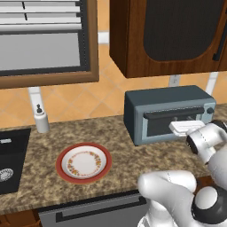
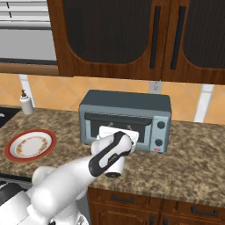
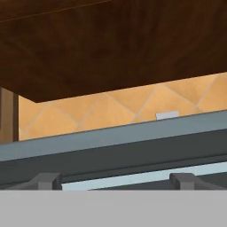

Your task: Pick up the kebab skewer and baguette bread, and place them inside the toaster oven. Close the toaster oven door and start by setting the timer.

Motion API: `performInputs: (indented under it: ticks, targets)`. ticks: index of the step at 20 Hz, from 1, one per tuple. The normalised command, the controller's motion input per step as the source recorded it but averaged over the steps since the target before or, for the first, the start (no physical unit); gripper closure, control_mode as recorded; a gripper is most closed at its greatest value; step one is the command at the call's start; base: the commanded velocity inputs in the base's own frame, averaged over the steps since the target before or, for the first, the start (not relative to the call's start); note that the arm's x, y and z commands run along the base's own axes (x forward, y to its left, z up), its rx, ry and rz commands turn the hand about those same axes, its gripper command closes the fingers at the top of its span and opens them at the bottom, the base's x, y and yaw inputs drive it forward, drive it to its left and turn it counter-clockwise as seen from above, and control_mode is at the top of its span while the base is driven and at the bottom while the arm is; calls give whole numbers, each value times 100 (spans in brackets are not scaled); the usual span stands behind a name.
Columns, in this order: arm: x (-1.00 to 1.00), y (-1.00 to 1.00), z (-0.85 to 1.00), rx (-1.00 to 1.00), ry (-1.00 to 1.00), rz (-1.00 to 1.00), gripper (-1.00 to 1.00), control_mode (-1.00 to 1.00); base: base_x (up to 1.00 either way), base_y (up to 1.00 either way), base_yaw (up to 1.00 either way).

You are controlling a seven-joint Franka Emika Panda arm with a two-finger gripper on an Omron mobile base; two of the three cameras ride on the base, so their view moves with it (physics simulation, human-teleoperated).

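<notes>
Overhead, dark wooden wall cabinets (image 2: 132, 39) hang above the speckled stone tabletop (image 1: 48, 146), which carries everything the job concerns. Against the tiled wall sits the toaster oven (image 1: 166, 113), boxy and blue-grey, with its knobs down the right side. The toaster oven door (image 2: 116, 125) looks upright and closed or nearly so, its dark bar handle along the top edge. The white arm reaches straight at that door, with the hand pressed close to the upper front; judging by this, the step in hand is working the door by its handle.

Well to the left lies a red-rimmed plate (image 1: 83, 162), which looks bare, and farther back stands a small white soap bottle (image 1: 41, 119) by the sink edge.

Smallest of all is the pincer (image 3: 115, 181): from the hand camera its two fingertips (image 3: 44, 181) stand wide apart just below the oven's top edge, so it is spread and holds nothing. Neither the kebab skewer nor the baguette bread can be made out on the plate or tabletop; whether they already lie inside the oven cannot be told.
</notes>
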Motion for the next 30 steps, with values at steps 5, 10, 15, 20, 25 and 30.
performInputs:
  ticks: [5, 10, 15, 20, 25, 30]
  targets:
    - [4, 13, 0, 0, 0, 0, -100, -100, 0, 0, 0]
    - [3, 3, 0, 0, 1, 0, -100, -100, 0, 0, 0]
    - [0, -3, 2, 0, 0, 0, -100, -100, 0, 0, 0]
    - [-9, -20, 12, -2, 2, 0, -100, -100, 0, 0, 0]
    - [-36, -7, 4, -8, 8, 0, -100, -100, 0, 0, 0]
    - [-42, -20, 8, -7, 7, 0, -100, -100, 0, 0, 0]
